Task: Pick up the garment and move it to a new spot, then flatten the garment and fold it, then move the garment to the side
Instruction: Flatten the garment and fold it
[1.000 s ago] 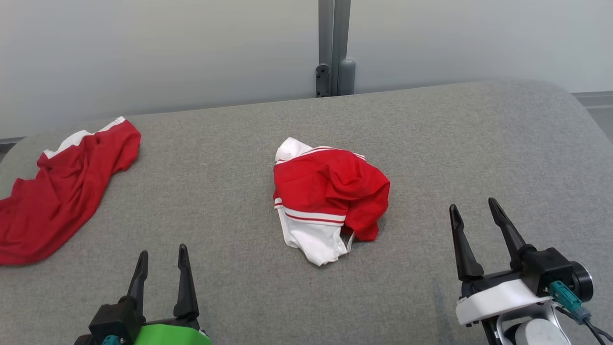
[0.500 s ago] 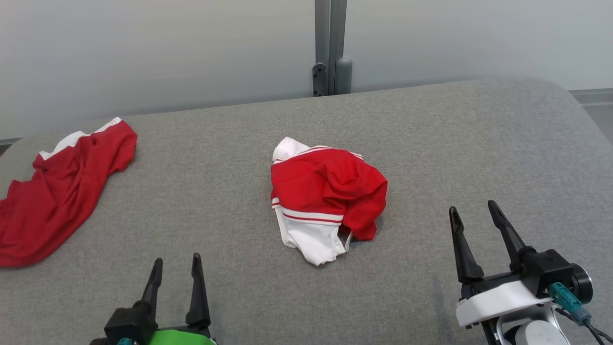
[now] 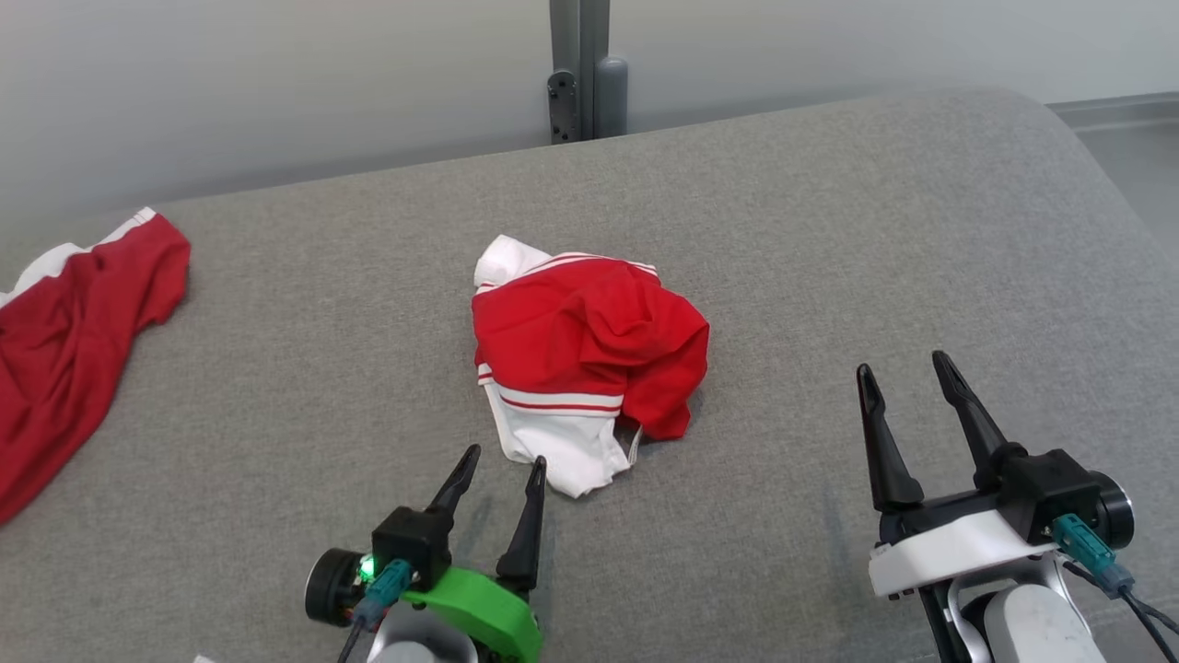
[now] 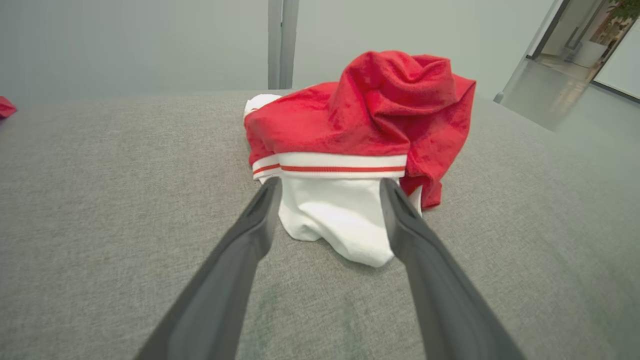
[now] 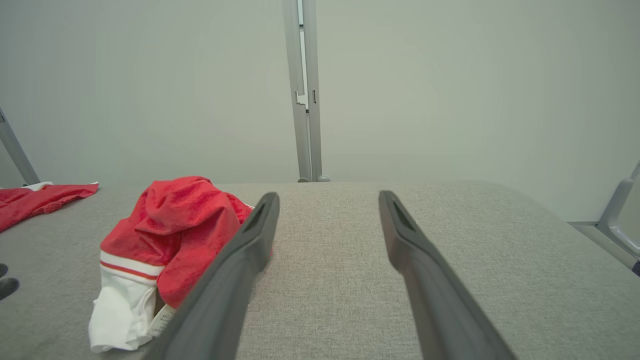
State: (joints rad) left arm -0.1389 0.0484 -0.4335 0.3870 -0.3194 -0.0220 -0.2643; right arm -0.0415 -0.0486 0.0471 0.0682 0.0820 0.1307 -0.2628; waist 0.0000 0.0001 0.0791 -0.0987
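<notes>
The garment [image 3: 589, 345] is a crumpled red and white heap in the middle of the grey padded surface [image 3: 829, 239]. Its white part with red stripes faces me. My left gripper [image 3: 505, 458] stands open right at that white near edge. In the left wrist view the garment [image 4: 360, 120] rises just ahead, and the white cloth shows between the tips of the left gripper [image 4: 331, 185]. My right gripper [image 3: 902, 365] is open and holds nothing, well to the right of the heap. In the right wrist view the right gripper [image 5: 328, 196] points past the garment [image 5: 175, 225], which lies to its left.
A second red and white garment [image 3: 64, 313] lies spread at the far left of the surface. A grey post [image 3: 580, 74] stands against the pale wall behind. The surface rounds off at its right edge [image 3: 1096, 184], with floor beyond.
My left gripper has moved right and forward, up to the garment's white edge, staying open. The head view has shifted, so everything sits further left. The right gripper has kept its place.
</notes>
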